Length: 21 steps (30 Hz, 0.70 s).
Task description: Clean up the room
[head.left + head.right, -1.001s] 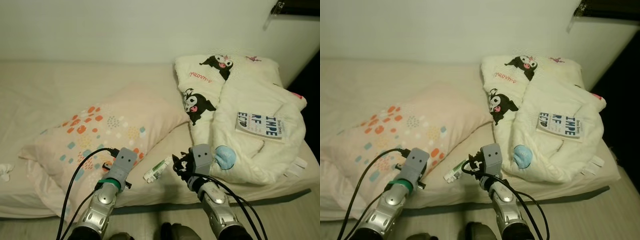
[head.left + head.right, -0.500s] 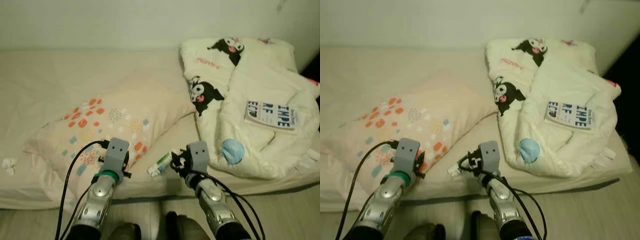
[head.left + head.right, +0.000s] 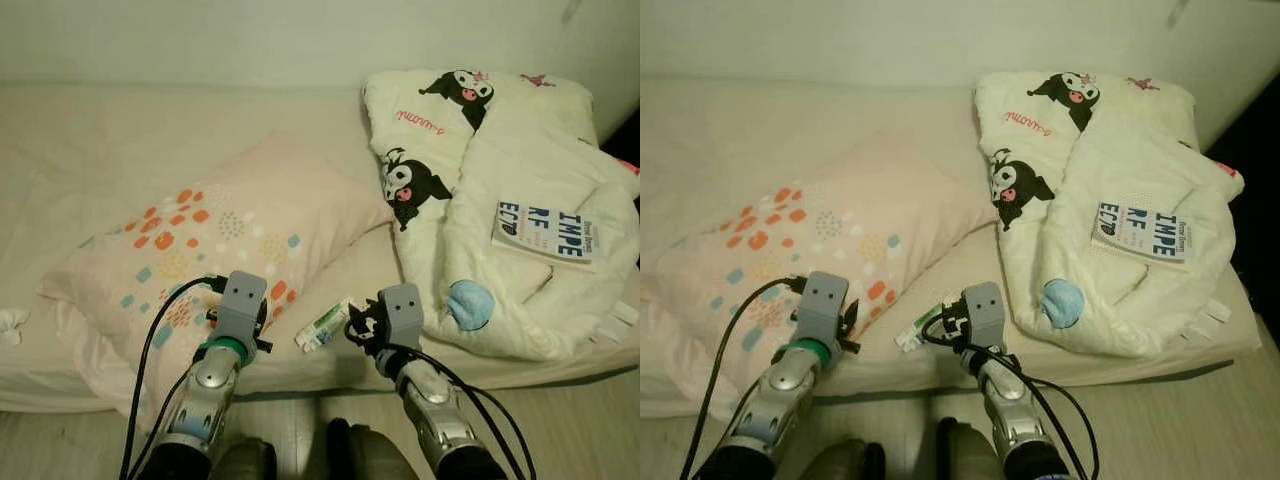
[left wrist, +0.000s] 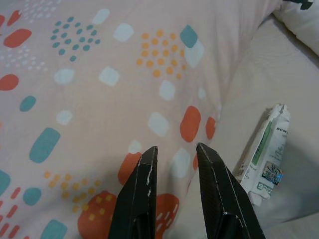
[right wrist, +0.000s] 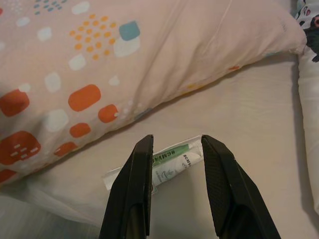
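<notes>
Left eye view: a cream bed sheet [image 3: 120, 130] spans the middle of the frame. A pale pink pillow with orange and teal spots [image 3: 230, 235] lies centre-left. A folded cream quilt with black cartoon figures [image 3: 520, 200] sits upper right, carrying a white booklet with dark block lettering [image 3: 545, 232] and a round light-blue object [image 3: 467, 304]. A small white and green flat sachet [image 3: 324, 325] lies on the sheet low in the middle, between pillow and quilt. A crumpled white scrap [image 3: 12, 322] lies at the left edge.

Right eye view: same layout. The right gripper [image 3: 940, 326] is just beside the sachet; the left gripper [image 3: 846, 320] hangs over the pillow's near corner.

Left wrist view: the left gripper's fingers [image 4: 139, 194] stand slightly apart, empty, above spotted fabric, with the sachet off to the frame's lower right.

Right wrist view: the right gripper's fingers [image 5: 134, 189] are spread, and the sachet lies between them, apparently not yet gripped.

Step in hand, as judged: picking the sachet off the bed. Next move calls for lowering the right gripper until its fingers straddle the packet, then closing without catching the sheet.
</notes>
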### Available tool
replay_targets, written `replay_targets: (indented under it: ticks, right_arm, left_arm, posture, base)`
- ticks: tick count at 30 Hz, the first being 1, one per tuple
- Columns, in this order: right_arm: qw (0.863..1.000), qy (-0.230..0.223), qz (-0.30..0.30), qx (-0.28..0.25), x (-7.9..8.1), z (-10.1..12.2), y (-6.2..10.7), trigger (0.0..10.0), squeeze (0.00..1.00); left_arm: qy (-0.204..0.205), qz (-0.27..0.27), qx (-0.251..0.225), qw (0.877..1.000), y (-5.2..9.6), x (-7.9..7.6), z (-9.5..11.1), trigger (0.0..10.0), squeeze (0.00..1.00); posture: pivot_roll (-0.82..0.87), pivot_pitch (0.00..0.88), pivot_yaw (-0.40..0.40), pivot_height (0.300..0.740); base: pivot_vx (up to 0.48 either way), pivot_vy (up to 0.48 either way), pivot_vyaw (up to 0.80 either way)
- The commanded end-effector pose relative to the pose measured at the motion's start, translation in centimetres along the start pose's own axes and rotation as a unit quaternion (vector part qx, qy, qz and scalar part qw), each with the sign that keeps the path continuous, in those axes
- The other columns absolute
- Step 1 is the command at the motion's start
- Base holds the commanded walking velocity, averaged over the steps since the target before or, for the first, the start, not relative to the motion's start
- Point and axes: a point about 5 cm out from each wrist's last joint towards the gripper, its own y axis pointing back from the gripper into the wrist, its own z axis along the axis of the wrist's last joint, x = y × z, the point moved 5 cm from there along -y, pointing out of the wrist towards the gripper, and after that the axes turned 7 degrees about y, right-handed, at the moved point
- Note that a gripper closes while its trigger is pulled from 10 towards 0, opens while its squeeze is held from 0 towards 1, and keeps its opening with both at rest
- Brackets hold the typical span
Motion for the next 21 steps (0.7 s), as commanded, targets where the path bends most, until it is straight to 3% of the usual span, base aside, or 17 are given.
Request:
replay_targets:
  ticks: [1, 21]
  right_arm:
    - [1.000, -0.006, -0.003, 0.011, 0.10, -0.75, 0.45, 10.0, 0.00]
    - [1.000, -0.012, 0.004, 0.006, 0.19, -0.54, 0.44, 10.0, 0.00]
  left_arm:
    - [0.006, -0.003, 0.016, 1.000, 0.23, -0.23, -0.87, 10.0, 0.00]
    - [0.003, -0.003, 0.017, 1.000, 0.10, -0.38, -0.86, 10.0, 0.00]
  posture:
    - [-0.02, 0.143, 0.006, 0.656]
    - [-0.02, 0.137, 0.003, 0.572]
  base:
    - [0.000, 0.000, 0.00]
    - [0.000, 0.000, 0.00]
